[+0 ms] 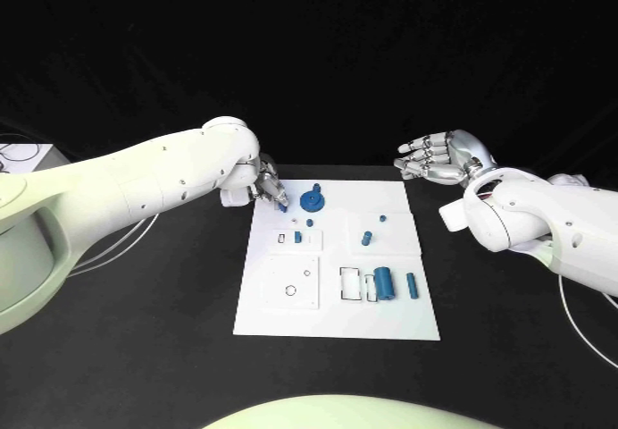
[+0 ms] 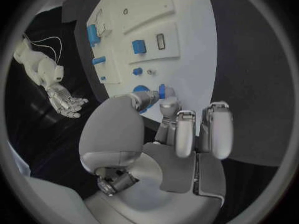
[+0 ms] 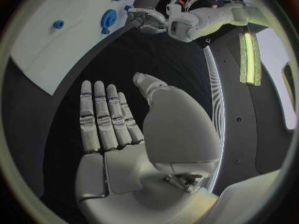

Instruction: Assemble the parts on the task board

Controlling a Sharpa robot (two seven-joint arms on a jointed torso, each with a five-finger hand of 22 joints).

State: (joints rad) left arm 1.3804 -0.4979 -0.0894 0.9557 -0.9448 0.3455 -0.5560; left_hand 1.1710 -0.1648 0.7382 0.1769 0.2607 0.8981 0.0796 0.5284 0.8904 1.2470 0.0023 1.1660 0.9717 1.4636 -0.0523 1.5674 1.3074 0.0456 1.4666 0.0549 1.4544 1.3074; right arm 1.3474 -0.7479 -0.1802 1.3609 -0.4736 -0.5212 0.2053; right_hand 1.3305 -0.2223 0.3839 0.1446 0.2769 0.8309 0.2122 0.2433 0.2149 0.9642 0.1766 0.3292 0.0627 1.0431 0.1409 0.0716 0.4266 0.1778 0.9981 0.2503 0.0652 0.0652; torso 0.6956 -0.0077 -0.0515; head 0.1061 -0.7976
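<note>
Meanwhile left hand (image 1: 267,189) fingers pinch a small blue part (image 2: 162,90) beside the gear (image 1: 313,198); right hand (image 1: 436,155) open, empty

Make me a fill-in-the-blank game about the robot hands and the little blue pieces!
1. The task board is the colour ____.
2. The hand at the board's far corner, next to the blue wheel-shaped part, is the robot's ____ hand.
3. The right hand is off the board and holds ____.
4. The table is the colour ____.

Missing words: white; left; nothing; black
</note>
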